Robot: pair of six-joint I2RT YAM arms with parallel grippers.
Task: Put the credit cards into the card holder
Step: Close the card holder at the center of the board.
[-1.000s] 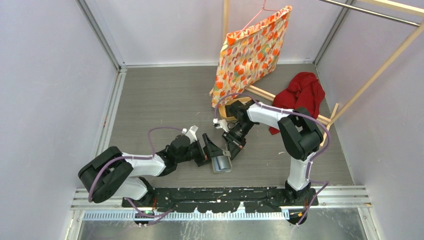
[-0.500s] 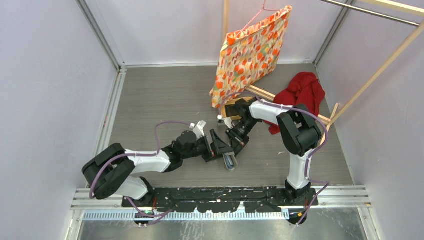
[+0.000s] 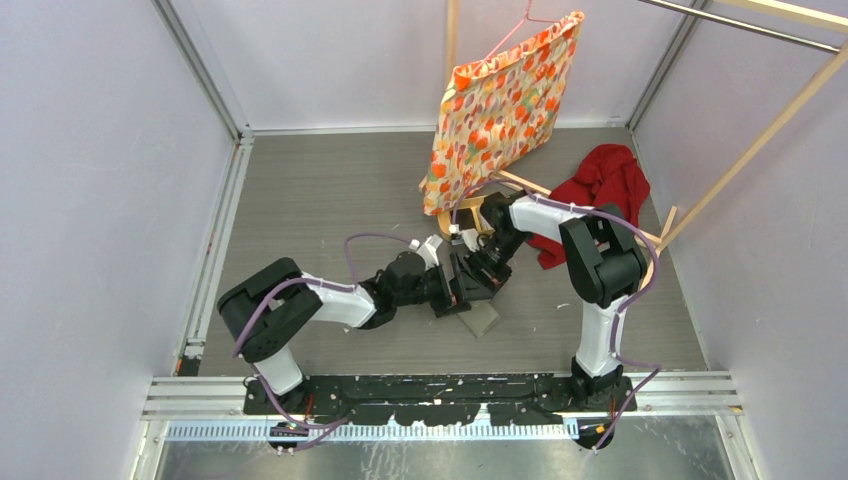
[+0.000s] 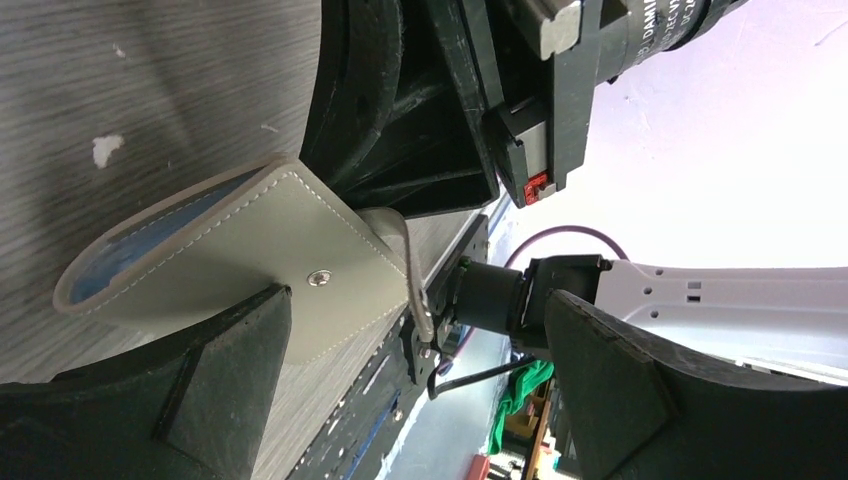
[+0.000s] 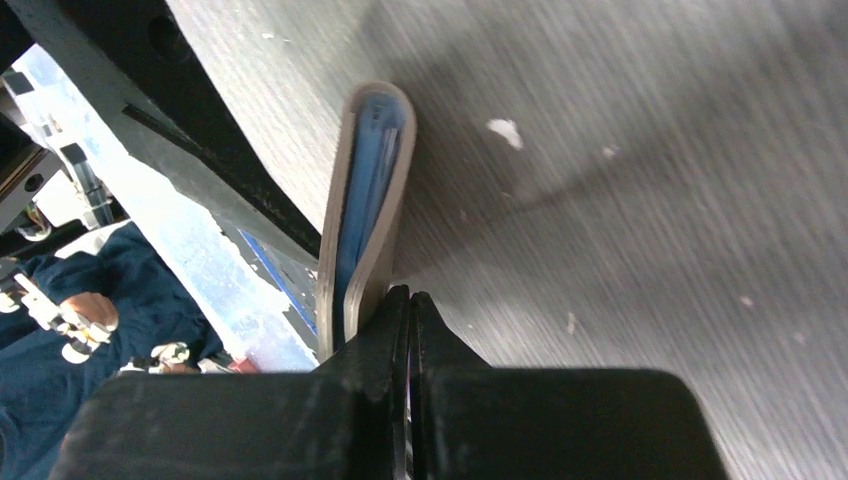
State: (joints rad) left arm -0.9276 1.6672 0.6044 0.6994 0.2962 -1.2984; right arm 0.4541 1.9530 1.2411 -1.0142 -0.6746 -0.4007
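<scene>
One bench (image 3: pixel 330 190). My left fingers (image 3: pixel 455 290) spread wide, just beside the card holder (image 3: pixel 482 320). My right fingers (image 5: pixel 410 300) pressed together, tips against the card holder's edge; can't tell if anything's pinched. Card holder sits folded mid-bench, blue lining showing.

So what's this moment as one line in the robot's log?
card holder: tilted up from table, blue inside showing | left jaws: open, close beside it | right jaws: shut, tips at its edge, grip unclear
</scene>
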